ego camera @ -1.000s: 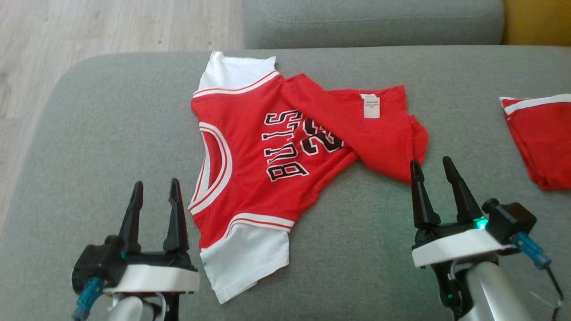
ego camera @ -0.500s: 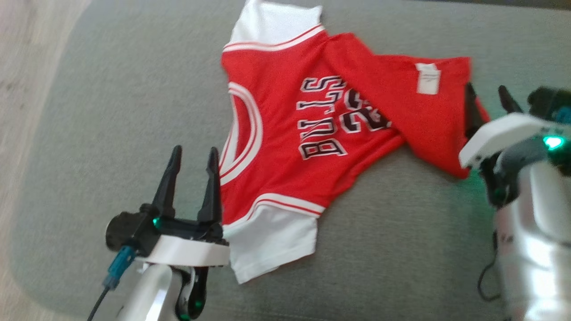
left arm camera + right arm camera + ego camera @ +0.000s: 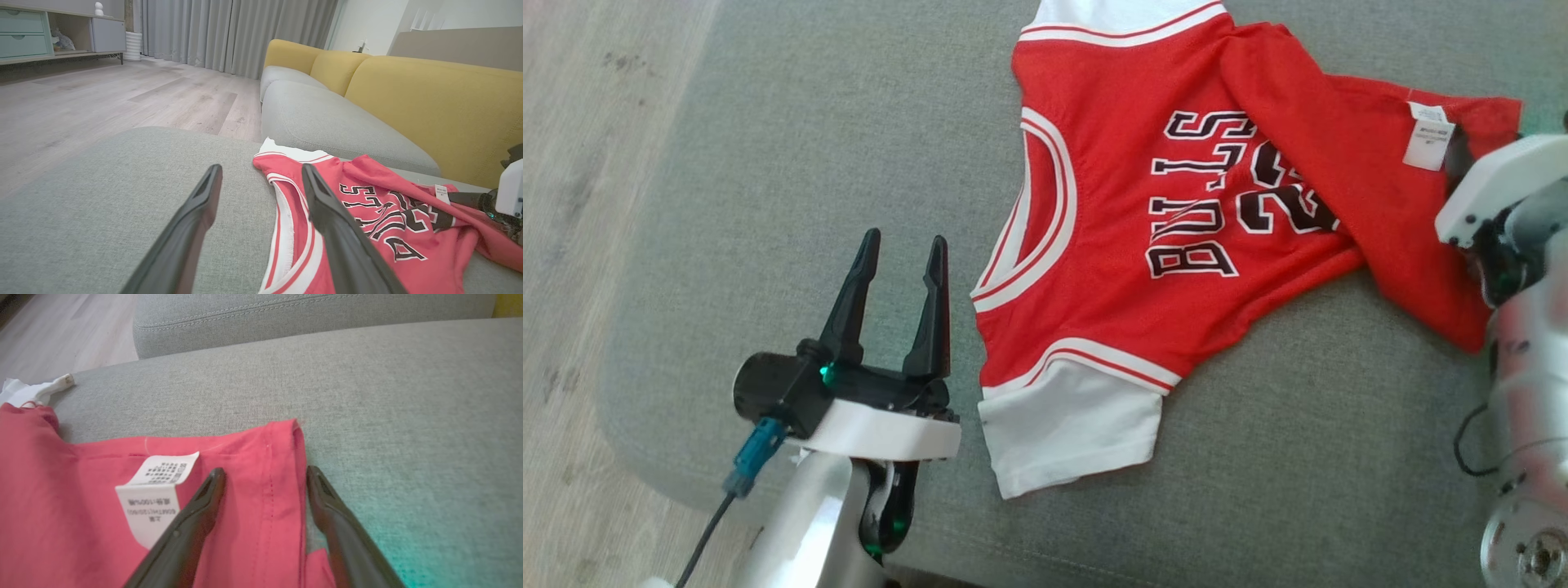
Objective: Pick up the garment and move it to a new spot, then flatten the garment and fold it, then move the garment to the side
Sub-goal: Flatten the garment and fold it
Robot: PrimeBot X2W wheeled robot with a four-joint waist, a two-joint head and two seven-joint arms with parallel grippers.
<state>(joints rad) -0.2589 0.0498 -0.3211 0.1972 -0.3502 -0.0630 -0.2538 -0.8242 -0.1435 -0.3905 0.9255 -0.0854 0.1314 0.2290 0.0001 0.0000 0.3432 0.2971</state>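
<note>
A: How do the jaws of the right gripper [image 3: 265,469] stand?
B: Wide apart, and they grip nothing. One finger is over the red cloth beside the white label [image 3: 151,498], the other is over the grey cushion [image 3: 408,416] just past the hem. Whether they touch the cloth, I cannot tell.
A: And the left gripper [image 3: 906,237]?
B: Also wide open and empty, over the cushion, just beside the white-trimmed neckline [image 3: 1070,196].
A: Where is the garment [image 3: 1111,286]?
B: It lies on the cushion between both grippers, with its lower part folded over the print
</note>
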